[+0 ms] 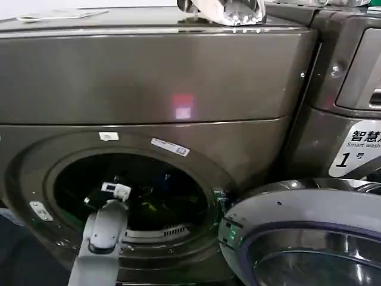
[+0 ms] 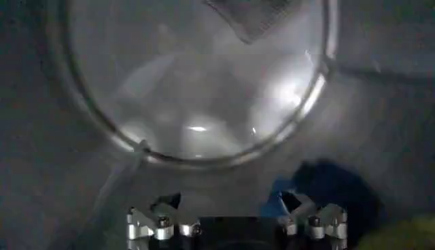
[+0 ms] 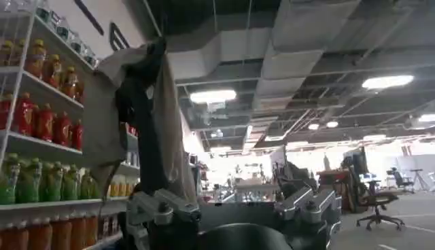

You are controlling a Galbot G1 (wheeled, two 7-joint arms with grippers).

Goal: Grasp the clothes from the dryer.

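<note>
The dryer (image 1: 149,77) is the big bronze-grey machine, and its round porthole (image 1: 131,193) stands open. My left arm reaches through the opening, so the left gripper (image 1: 118,190) is inside the dark drum. Deeper in lie the clothes (image 1: 156,199), a small yellow-green bundle with a dark blue piece. In the left wrist view the left gripper (image 2: 230,202) is open with nothing between its fingers. The blue fabric (image 2: 329,190) lies right beside one fingertip (image 2: 289,201), and the yellow-green fabric (image 2: 404,234) sits just past it. The right gripper (image 3: 231,204) is open and faces out into the room.
The dryer's door (image 1: 309,238) hangs open at the lower right, close to the porthole. A second grey machine (image 1: 351,83) with a white "1" label (image 1: 357,152) stands on the right. A shiny bag-like thing (image 1: 226,11) lies on the dryer's top. Shelves of bottles (image 3: 41,129) show in the right wrist view.
</note>
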